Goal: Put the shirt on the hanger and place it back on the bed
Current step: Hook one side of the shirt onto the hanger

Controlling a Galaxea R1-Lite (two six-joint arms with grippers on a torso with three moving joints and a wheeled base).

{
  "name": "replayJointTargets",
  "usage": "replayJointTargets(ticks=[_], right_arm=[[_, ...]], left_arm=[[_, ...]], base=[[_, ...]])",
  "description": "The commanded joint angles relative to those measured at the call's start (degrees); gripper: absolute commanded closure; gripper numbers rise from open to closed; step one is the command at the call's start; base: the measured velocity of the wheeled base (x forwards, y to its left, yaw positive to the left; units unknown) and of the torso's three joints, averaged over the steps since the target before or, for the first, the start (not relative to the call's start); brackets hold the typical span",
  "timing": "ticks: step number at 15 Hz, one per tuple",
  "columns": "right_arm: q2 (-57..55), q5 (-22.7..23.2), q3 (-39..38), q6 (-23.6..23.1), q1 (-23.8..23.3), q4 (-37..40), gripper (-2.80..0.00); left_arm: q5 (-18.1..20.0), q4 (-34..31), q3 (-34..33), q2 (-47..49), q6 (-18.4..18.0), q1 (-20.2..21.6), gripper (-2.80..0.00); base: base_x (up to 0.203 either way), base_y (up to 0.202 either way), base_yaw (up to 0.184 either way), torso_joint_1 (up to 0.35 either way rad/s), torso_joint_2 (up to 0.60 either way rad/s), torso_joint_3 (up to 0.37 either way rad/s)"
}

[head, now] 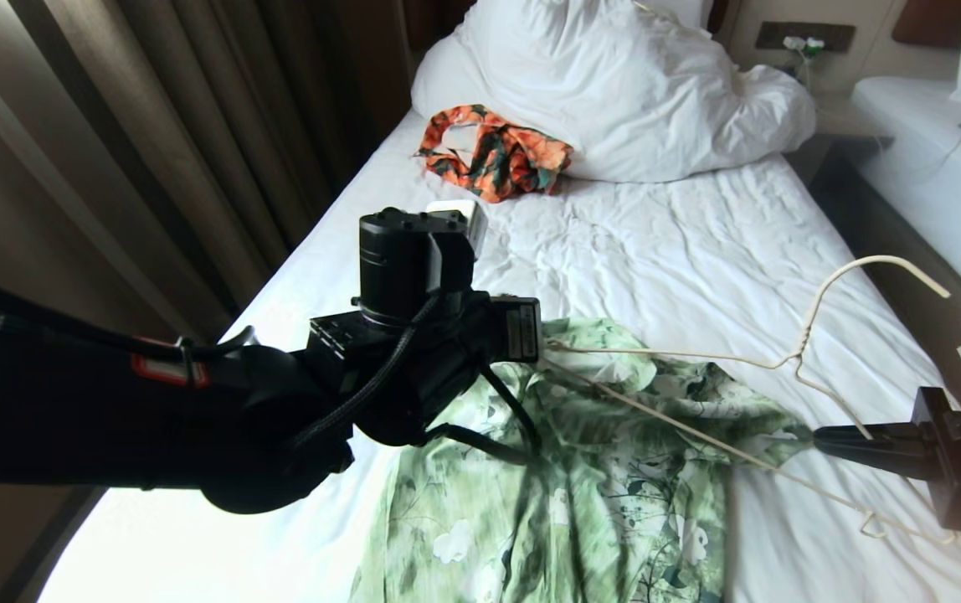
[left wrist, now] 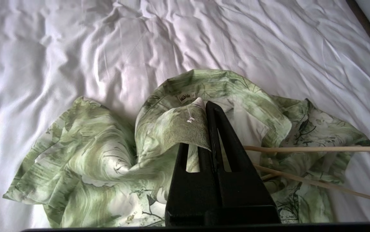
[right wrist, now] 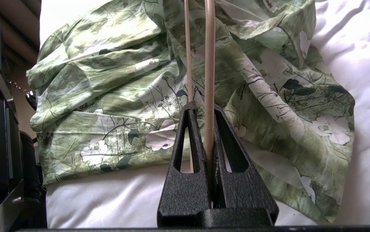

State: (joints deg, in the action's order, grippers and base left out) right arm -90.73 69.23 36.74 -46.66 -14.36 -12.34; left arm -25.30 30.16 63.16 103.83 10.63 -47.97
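Your shirt (head: 564,494) lies crumpled on the bed (head: 698,251), at about 6 o'clock in the head view, collar end pointing up the mattress toward the pillow. The cream wire hanger (head: 799,360) lies partly on it: one arm runs in under the collar area toward 9 o'clock, the lower bar crosses the fabric on a slant, and the hook curves up and off toward 2 o'clock, clear of the sheet.

Your left gripper (left wrist: 209,109) comes in from 9 o'clock, with its fingers pressed together on a fold of the shirt's collar edge, right by the neck label; in the left wrist view the cloth drapes over one fingertip and is lifted a little from the sheet. Your right gripper (right wrist: 201,108) reaches in from 3 o'clock, its fingers pinched on the hanger's wire, with the tips just touching the shirt's near shoulder in the head view.

Farther out, at 12 o'clock, an orange-and-green patterned garment (head: 493,151) sits against the bunched white duvet (head: 639,92). A small white box (head: 451,209) is mounted on the left wrist. Brown curtains (head: 154,126) hang along the 10 o'clock side, and a second bed (head: 941,159) stands at 2 o'clock.
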Motion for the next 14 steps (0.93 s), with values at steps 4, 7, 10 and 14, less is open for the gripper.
replayJointTargets(ticks=[4, 7, 10, 14], right_arm=[[0.0, 0.3, -0.1, -0.2, 1.3, 0.0, 0.00], [-0.2, -0.1, 0.2, -0.1, 4.1, 0.0, 0.00], [-0.8, -0.8, 2.1, 1.2, 5.7, -0.3, 0.00], [-0.2, -0.7, 5.9, 5.8, 8.1, -0.5, 0.00]], left_arm=[[0.1, 0.3, 1.2, 0.3, 0.3, -3.1, 0.00], [-0.1, 0.3, 2.3, -0.3, 0.2, -6.6, 0.00], [-0.2, 0.0, 3.8, -1.5, 0.1, -11.9, 0.00], [0.4, -0.4, 3.8, -1.6, 0.0, -18.8, 0.00]], base=[[0.000, 0.000, 0.000, 0.000, 0.00, 0.000], [0.000, 0.000, 0.000, 0.000, 0.00, 0.000], [0.000, 0.000, 0.000, 0.000, 0.00, 0.000], [0.000, 0.000, 0.000, 0.000, 0.00, 0.000]])
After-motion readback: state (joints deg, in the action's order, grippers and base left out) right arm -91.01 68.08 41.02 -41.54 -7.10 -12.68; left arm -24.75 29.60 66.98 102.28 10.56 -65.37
